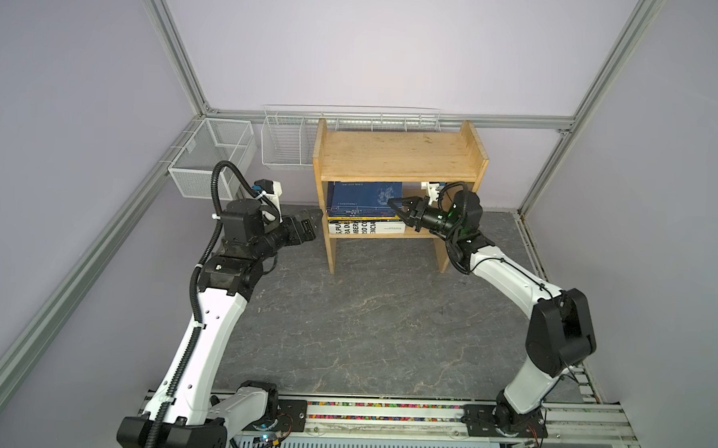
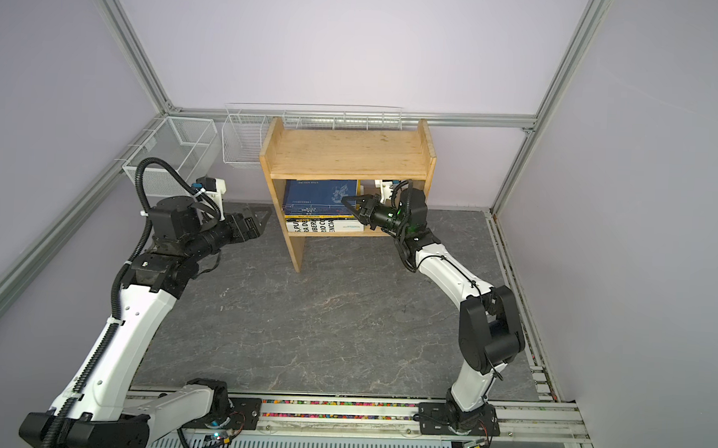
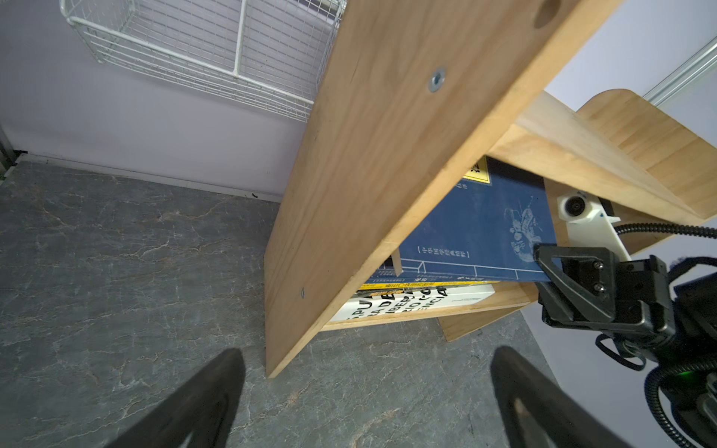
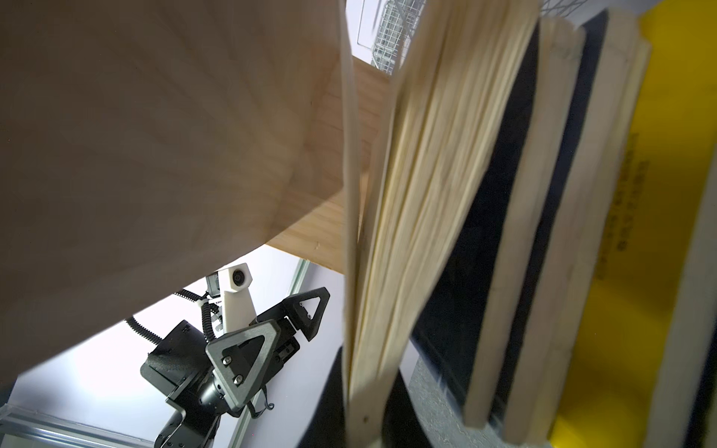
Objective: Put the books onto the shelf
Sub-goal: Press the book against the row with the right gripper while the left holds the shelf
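Top views: right jaws pinched on a book, left jaws spread with nothing held.

Jaws of the right gripper [image 1: 391,203] are pressed together on the right front corner of the top navy book [image 1: 358,196], inside the lower tier of the shelf [image 1: 398,152]. Its pages are seen fanned apart, close up, in the right wrist view. The rest of the books [image 1: 363,219] are stacked flat beneath it on the lower board: more navy, a yellow edge, and the white book [image 1: 373,229] at the bottom. The left gripper [image 1: 317,225] is positioned just outside the shelf's left side panel, over the counter [image 1: 365,317], clear of the books. Wire baskets [image 1: 285,147] are seen behind the shelf.
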Motion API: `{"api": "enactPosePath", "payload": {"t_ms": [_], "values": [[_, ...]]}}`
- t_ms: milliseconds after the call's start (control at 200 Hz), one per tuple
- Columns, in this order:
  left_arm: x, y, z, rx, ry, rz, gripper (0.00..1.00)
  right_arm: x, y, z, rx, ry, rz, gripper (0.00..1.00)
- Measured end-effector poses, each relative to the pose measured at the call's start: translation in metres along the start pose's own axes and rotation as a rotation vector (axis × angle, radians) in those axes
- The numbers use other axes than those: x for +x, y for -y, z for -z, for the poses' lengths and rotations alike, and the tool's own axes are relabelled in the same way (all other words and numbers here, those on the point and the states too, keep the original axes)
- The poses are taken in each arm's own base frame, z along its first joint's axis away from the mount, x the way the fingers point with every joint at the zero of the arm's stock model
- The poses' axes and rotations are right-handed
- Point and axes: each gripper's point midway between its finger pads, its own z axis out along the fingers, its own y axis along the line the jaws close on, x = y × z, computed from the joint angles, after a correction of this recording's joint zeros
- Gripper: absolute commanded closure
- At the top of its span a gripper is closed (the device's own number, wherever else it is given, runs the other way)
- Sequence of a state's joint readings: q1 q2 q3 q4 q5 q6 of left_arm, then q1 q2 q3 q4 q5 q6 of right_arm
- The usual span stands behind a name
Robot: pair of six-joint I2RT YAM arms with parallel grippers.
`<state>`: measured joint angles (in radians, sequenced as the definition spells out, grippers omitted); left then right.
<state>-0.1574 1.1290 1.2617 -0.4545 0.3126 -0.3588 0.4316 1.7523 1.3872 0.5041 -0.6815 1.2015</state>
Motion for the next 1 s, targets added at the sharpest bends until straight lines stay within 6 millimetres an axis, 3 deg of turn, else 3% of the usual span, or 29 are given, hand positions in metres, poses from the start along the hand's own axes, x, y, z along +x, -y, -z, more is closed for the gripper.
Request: {"api": "enactPosePath", "payload": {"t_ms": [205, 1000], "values": [[0.010, -0.009, -0.010, 0.003, -0.028, 0.020, 0.01, -0.001, 0.003, -0.005, 0.051, -0.018, 0.021, 0.93], [0.011, -0.012, -0.023, 0.008, -0.033, 0.036, 0.01, -0.007, 0.006, -0.021, 0.093, -0.032, 0.022, 0.92]]}}
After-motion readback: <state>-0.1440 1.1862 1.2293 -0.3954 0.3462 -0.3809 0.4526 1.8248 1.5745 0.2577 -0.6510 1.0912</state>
